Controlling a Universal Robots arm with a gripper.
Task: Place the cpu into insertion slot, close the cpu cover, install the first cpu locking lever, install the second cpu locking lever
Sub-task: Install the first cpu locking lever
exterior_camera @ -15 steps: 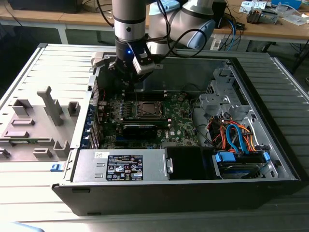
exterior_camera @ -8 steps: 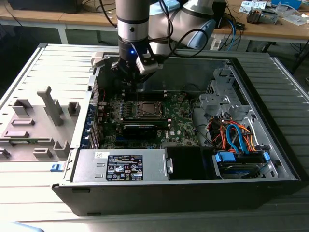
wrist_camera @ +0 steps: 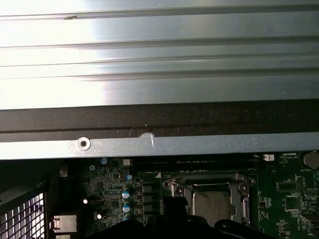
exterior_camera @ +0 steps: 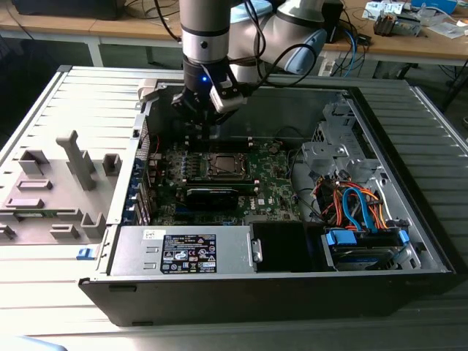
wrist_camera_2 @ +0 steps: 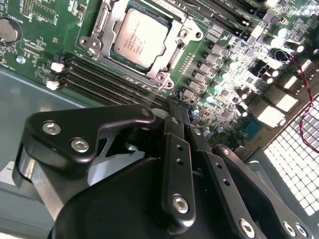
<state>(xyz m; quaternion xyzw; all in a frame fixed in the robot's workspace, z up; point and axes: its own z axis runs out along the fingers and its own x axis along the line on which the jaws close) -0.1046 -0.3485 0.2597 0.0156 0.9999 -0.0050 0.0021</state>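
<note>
The cpu [wrist_camera_2: 141, 36] sits in the insertion slot [wrist_camera_2: 167, 63] with the cpu cover [wrist_camera_2: 185, 31] apparently down; gripper [wrist_camera_2: 178, 110], fingers together and empty, should approach squarely just beside the socket.

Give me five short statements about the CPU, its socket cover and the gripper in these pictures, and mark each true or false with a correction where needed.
1. The cpu lies in the insertion slot on the green motherboard. True.
2. The gripper is holding the cpu. False: its fingers are together with nothing between them, and the cpu lies in the slot.
3. The cpu cover is down around the cpu, whose silver top shows through its window. True.
4. In the exterior view the gripper hangs over the blue-cabled drive bay. False: it hangs above the motherboard, near the case's far wall.
5. The computer case has its side panel on. False: it is open, with the inside showing.
</note>
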